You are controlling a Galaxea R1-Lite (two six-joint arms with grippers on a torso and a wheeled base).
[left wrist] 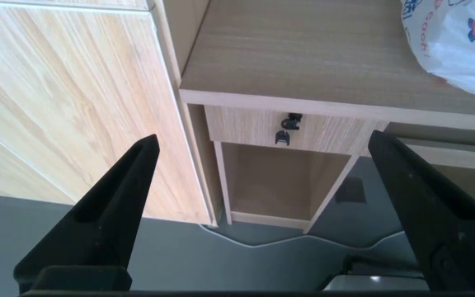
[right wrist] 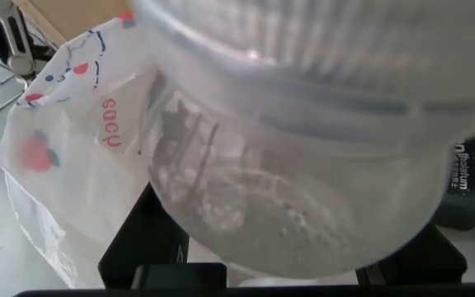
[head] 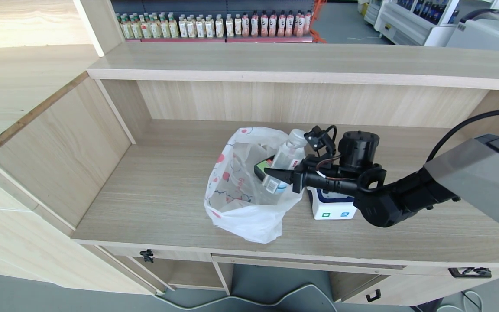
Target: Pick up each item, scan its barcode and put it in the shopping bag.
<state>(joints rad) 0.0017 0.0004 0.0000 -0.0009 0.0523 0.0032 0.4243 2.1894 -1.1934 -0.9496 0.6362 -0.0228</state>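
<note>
Right end effector (head: 276, 173) grips a clear plastic bottle (head: 287, 157) at the mouth of the shopping bag (head: 236, 195) on the bench (head: 154, 190). I see a white box device (head: 334, 209) just beside the bag, beneath the arm. Left end effector (left wrist: 262, 144) hangs wide open, facing the bench's drawer (left wrist: 246, 128).

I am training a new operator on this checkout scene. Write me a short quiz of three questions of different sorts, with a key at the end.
1. True or false: the right gripper holds the clear plastic bottle at the mouth of the white plastic shopping bag.
2. Choose one: in the head view, the white box-shaped barcode scanner stands A) on the robot's left of the bag, B) on the robot's right of the bag, C) inside the bag.
3. Fill in: the fingers of the left gripper are ____.
Key: 1 true; 2 B; 3 open.
</note>
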